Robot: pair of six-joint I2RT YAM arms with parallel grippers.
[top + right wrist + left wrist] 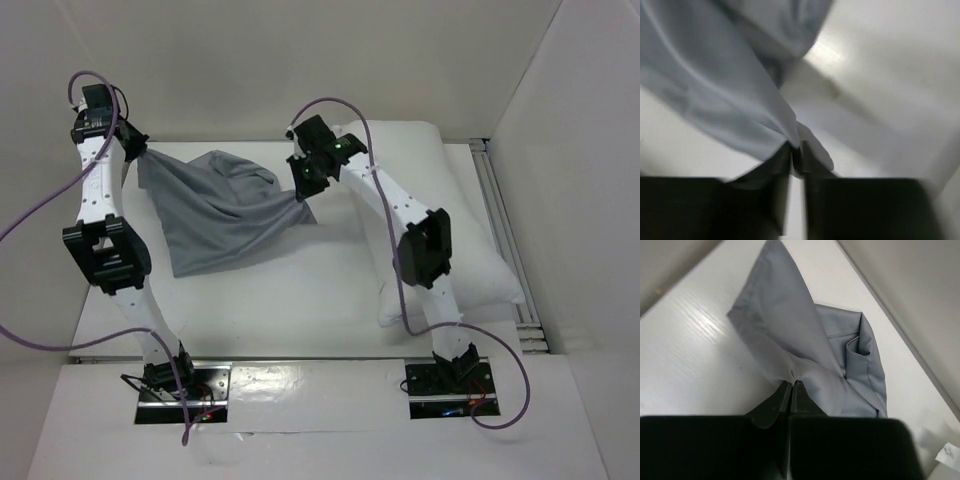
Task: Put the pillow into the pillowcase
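The pillowcase (220, 215) is in front of me as a wrinkled grey sheet, stretched between the two arms over the left half of the white tabletop (280, 310). Its top edge runs almost tight from one gripper to the other, and the rest hangs down in folds toward the near side, where it touches the tabletop. In the left wrist view I see the pillowcase (790, 330) with a hem and a folded flap on its far part. In the right wrist view the cloth (715, 90) is blurred.

The left gripper (135, 150) is closed on the left corner of the pillowcase; its wrist view shows the gripper (791, 385) with the two fingers pressed together and the grey cloth pinched between them. The right gripper (303, 195) is closed on the right corner; close up, the gripper (796, 150) has a thin fold of cloth caught between its fingers.

The pillow (470, 200) lies flat on the right side of the tabletop, outside the pillowcase, and the right arm reaches over it. I cannot tell if the pillowcase mouth is open.
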